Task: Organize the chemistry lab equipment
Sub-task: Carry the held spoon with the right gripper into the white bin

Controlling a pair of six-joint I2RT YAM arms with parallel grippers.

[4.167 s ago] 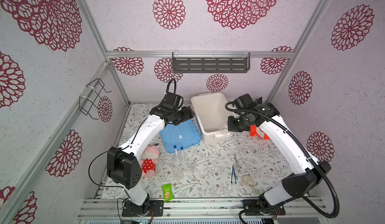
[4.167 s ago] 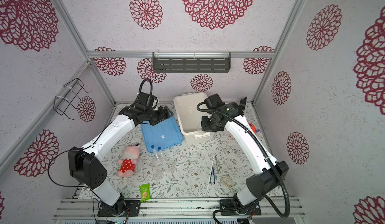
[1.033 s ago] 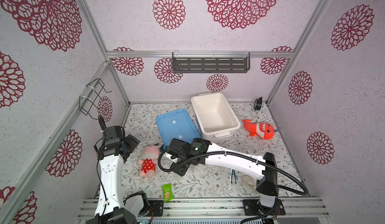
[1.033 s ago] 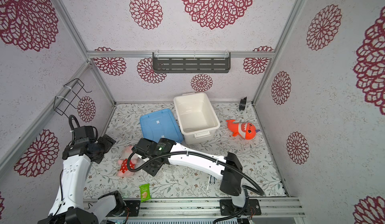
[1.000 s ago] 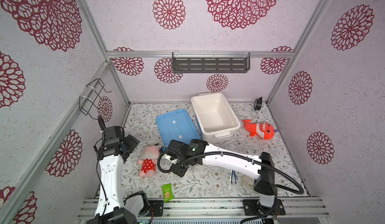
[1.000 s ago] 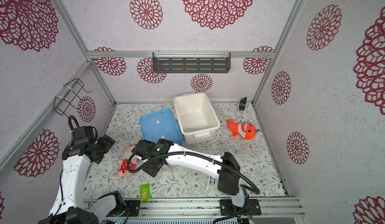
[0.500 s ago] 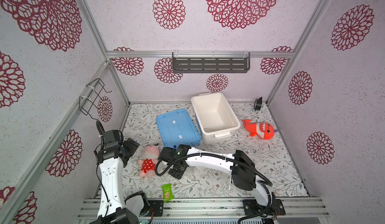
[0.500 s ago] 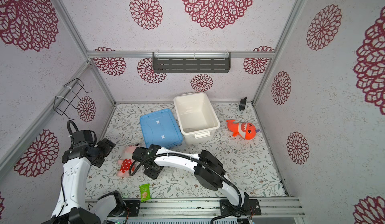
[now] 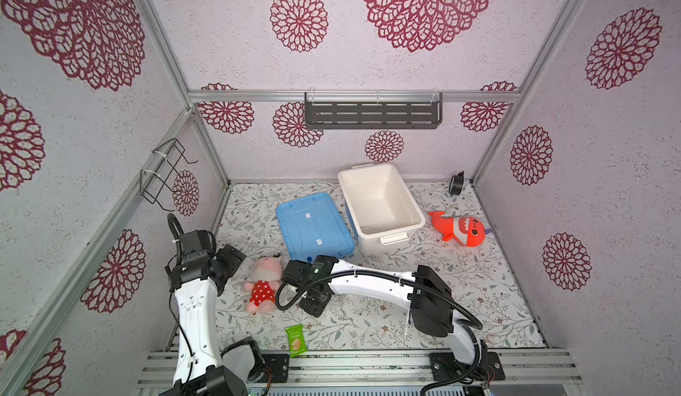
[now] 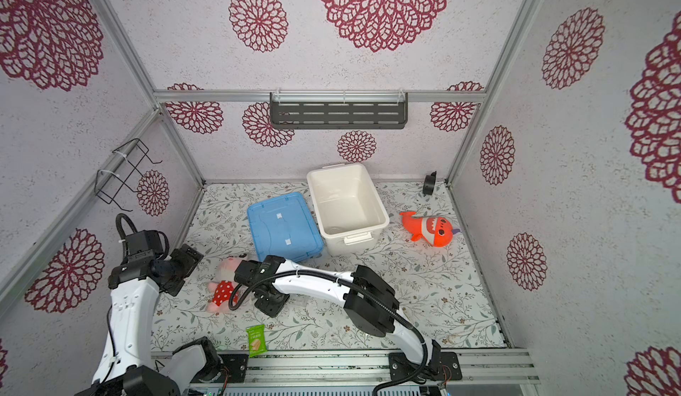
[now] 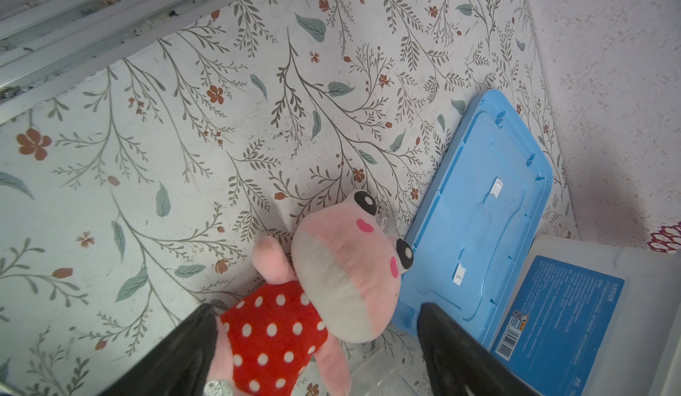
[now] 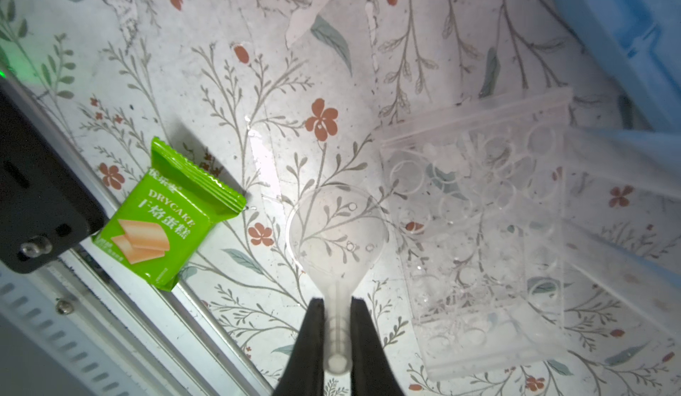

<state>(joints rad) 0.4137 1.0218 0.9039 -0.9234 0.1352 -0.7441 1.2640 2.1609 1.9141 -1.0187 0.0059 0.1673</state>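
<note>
Pinching the narrow neck of a clear flask, the right gripper appears in the right wrist view with both dark fingers drawn in tight against the glass. The flask's round bulb juts out over the floral mat, and whether it rests on the mat or hangs above it cannot be told. Just beside the bulb lies a clear rack pierced with round holes, with a green snack packet on the bulb's other side and a corner of the blue lid cut off at the frame edge. The left wrist view shows the left gripper spread wide and holding nothing, with a pink plush lying between its fingers and the lid and a white bin beyond. In both top views the right arm reaches across the middle. There the right gripper sits low beside the plush, near the lid's front edge. The flask is hidden beneath it and the rack barely shows, while the left gripper hovers apart near the left wall.
</note>
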